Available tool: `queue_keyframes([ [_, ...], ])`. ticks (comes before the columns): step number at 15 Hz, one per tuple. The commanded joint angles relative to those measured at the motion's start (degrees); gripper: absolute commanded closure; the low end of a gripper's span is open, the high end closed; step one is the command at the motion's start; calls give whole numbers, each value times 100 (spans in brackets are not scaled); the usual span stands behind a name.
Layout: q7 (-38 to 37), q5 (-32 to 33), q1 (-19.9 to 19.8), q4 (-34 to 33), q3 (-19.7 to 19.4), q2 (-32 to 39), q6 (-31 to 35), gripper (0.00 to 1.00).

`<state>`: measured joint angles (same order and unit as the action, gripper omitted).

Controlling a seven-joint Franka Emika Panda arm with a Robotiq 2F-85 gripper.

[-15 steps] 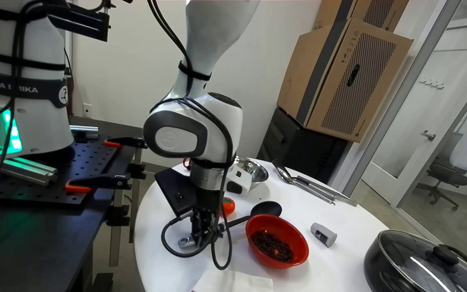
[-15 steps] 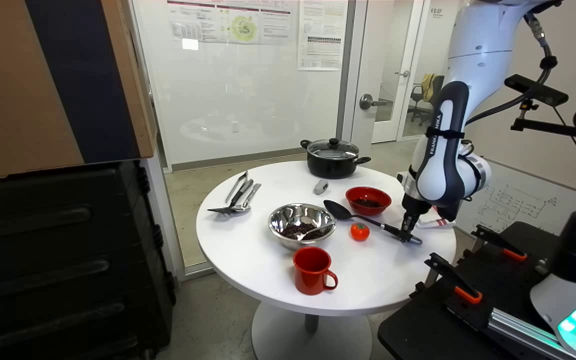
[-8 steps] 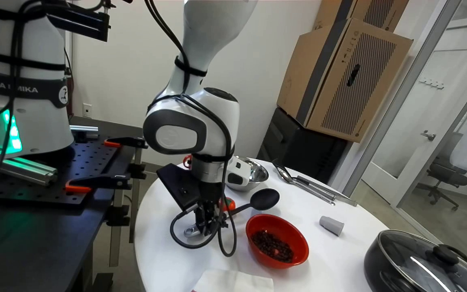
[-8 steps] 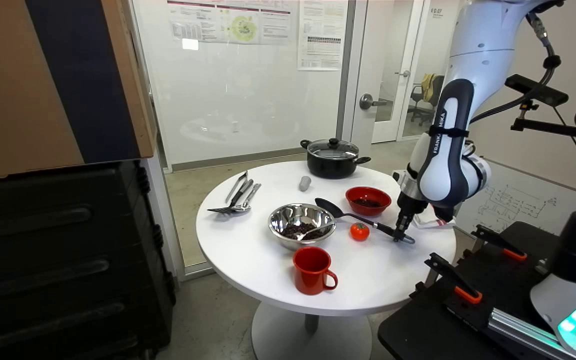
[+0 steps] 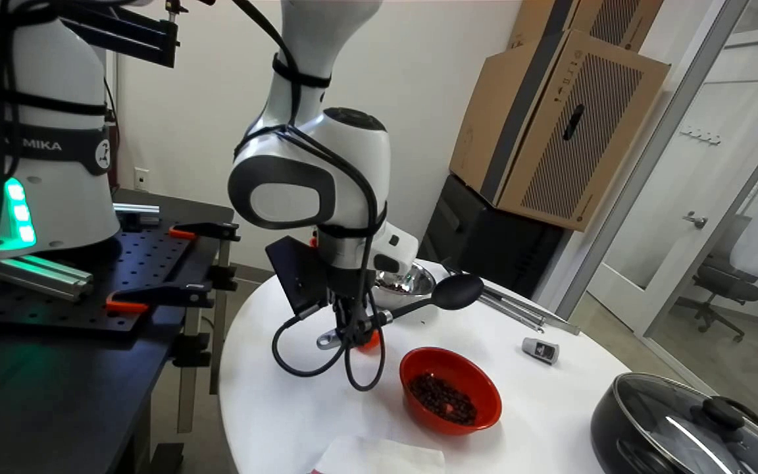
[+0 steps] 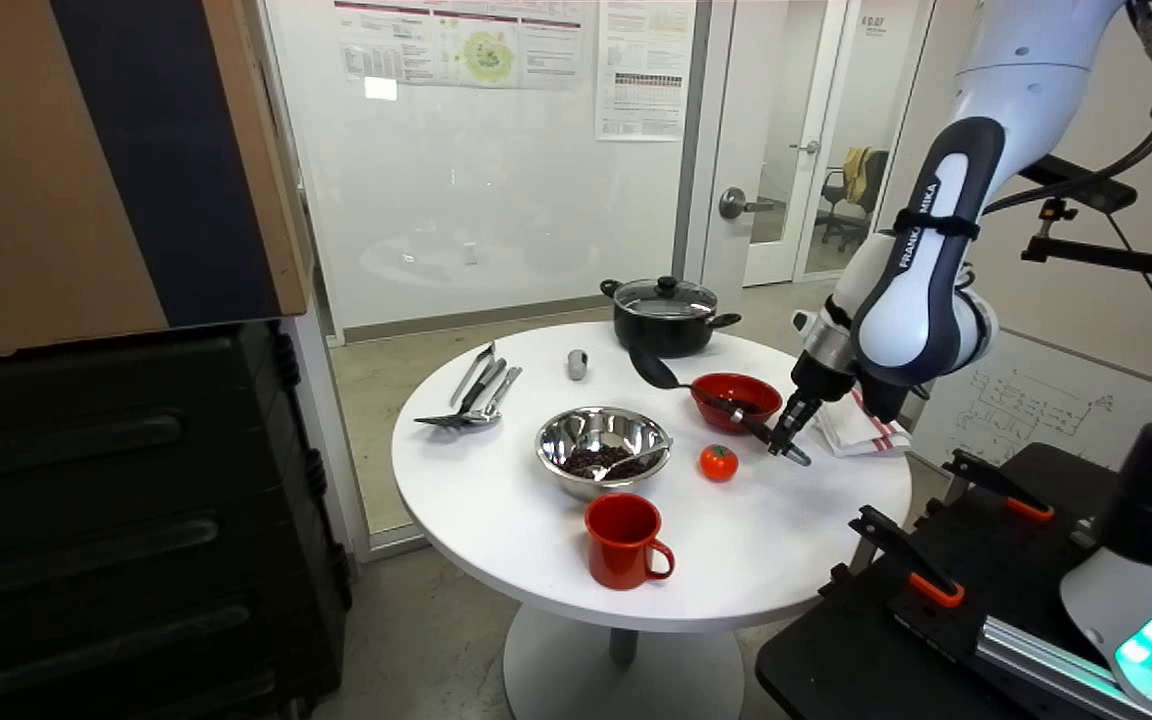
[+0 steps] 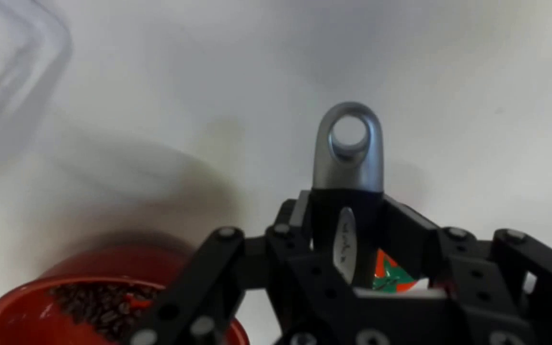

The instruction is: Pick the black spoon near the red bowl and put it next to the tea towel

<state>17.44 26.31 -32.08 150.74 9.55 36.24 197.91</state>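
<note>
The black spoon is held in the air, its round scoop (image 5: pixel 458 291) pointing away from the gripper, and its scoop also shows in an exterior view (image 6: pixel 652 370). My gripper (image 5: pixel 353 332) is shut on its handle near the grey end (image 7: pixel 348 167); the wrist view shows a finger against each side of the handle. The red bowl (image 5: pixel 441 424) with dark beans stands on the table below and beside the spoon; its rim shows at lower left in the wrist view (image 7: pixel 60 282). The tea towel (image 6: pixel 851 425), white with red stripes, lies beyond the bowl near the table edge.
A tomato (image 6: pixel 718 463) sits close under the gripper. A steel bowl (image 6: pixel 561 480), a red mug (image 6: pixel 624 560), silver and black utensils (image 6: pixel 481 395), a small grey cylinder (image 5: pixel 541 350) and a lidded black pot (image 6: pixel 671 335) also stand or lie on the round white table (image 6: pixel 496 540).
My gripper has risen with the spoon, lifting it off the table and shifting it slightly toward the bowl side. The small grey cylinder has rolled away from the red bowl.
</note>
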Motion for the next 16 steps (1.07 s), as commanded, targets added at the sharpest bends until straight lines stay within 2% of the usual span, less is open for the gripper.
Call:
queue_keyframes([
  [1,-797,286,-1074,479,792,-508,-162,91],
  [6,-1586,52,-2120,685,1635,-760,-652,91],
  [8,-1890,-86,-2396,608,1910,-856,-930,91],
  [10,-2244,-202,-2866,488,2368,-912,-1313,91],
  [14,-2620,-703,-3879,-16,3478,-891,-2814,91],
  [15,-2436,-485,-3506,174,3026,-809,-2189,91],
  [16,-1818,-1340,-3345,152,3044,-935,-2253,66],
])
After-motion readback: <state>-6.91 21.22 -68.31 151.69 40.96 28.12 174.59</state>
